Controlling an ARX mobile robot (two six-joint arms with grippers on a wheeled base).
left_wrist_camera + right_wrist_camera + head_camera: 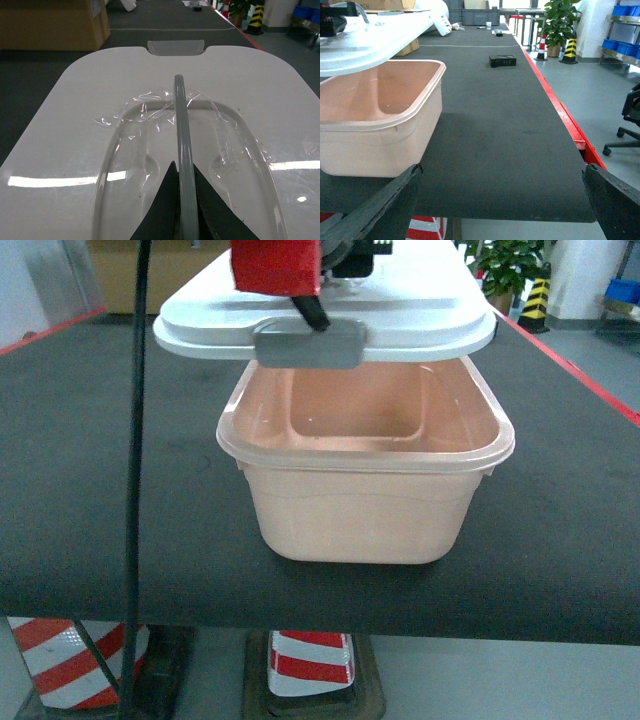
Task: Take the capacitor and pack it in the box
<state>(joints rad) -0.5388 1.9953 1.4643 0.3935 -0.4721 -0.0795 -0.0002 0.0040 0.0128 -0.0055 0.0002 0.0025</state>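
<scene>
One box [365, 495], pale pink, rounded-rectangular, rolled rim, stands on the black belt [560, 540] near its front edge; interior appears bare in the head view. No capacitor can be made out in any view.

One lid [330, 320], white, with grey latch [310, 343], is held raised over the rear of the box, front edge clear of the rim.

Left gripper [184, 210]: dark fingers [162, 210] closed tight on either side of the lid's grey handle [181, 130], which runs upright between them. Crumpled clear film [150, 107] lies in the handle recess. In the head view only a red-wrapped part of this arm [275, 265] shows above the lid.

Right gripper [502, 200]: fingers spread wide, one at each lower corner of the wrist view, nothing between them, poised over bare belt to the right of the box.

Shown by the right wrist view: a small black device [502, 61] farther along the belt, a red belt edge [560, 107], potted plant [560, 22], blue bins [625, 10], office chair [630, 120].

Shown by the left wrist view: a brown cardboard carton [52, 25] beyond the lid.

Shown by the head view: red-and-white striped bases [310, 660] beneath the belt and a black cable [132, 480] hanging at left.
</scene>
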